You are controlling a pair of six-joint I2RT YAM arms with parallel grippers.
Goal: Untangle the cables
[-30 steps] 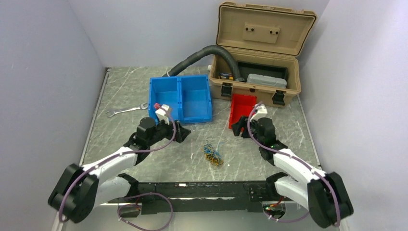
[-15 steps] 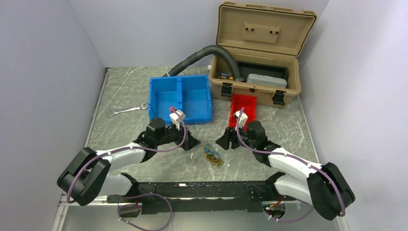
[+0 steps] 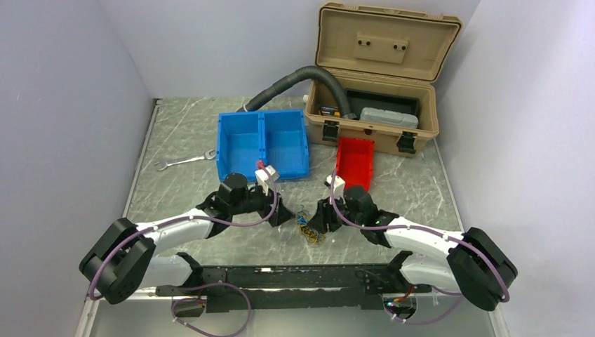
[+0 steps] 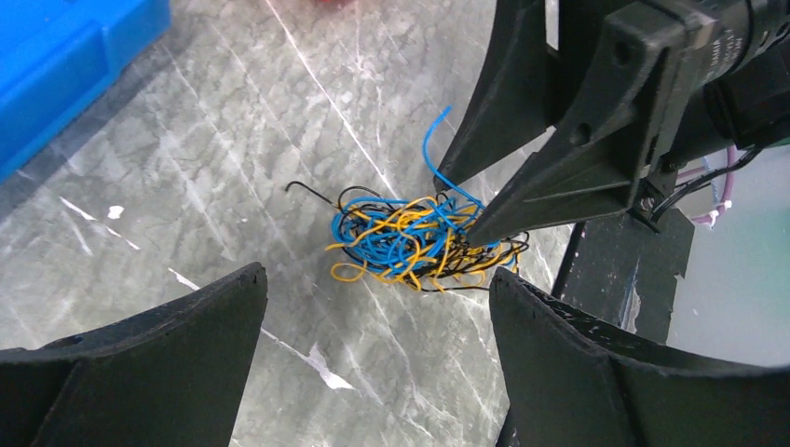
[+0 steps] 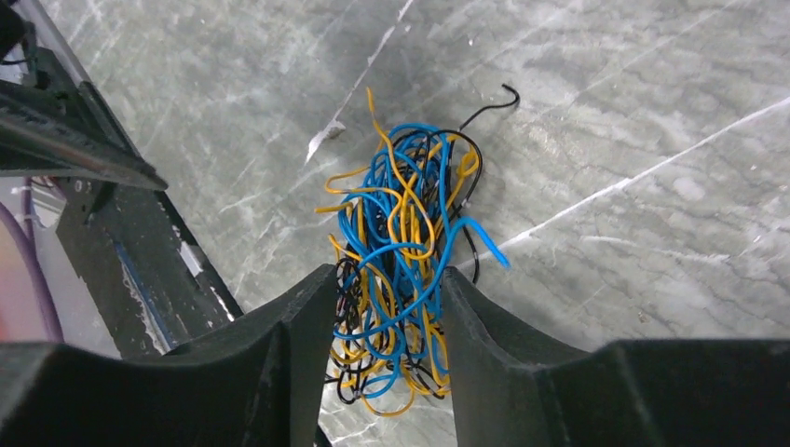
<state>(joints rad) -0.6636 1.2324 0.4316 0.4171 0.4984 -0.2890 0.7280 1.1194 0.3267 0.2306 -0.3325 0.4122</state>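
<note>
Two grippers meet at one tangle on the grey marbled table [image 4: 233, 140]. The left gripper [image 3: 286, 215] has its fingers spread wide, just beside the cables [image 4: 410, 237], a knot of blue, yellow and black wires. The right gripper [image 5: 388, 279] has one end of the knot between its half-closed fingers; whether it pinches, I cannot tell.

The left arm [image 3: 175, 226] and right arm [image 3: 421, 236] match — glossy white link shells between bulky black joints, purple cables [image 3: 242, 219] looped along them. Each wrist bears a small white camera block [image 3: 266, 175]. The right gripper [image 4: 456, 209] has matte black, wedge-shaped fingers [image 4: 559, 177] with a small screw [image 4: 645, 200].
</note>
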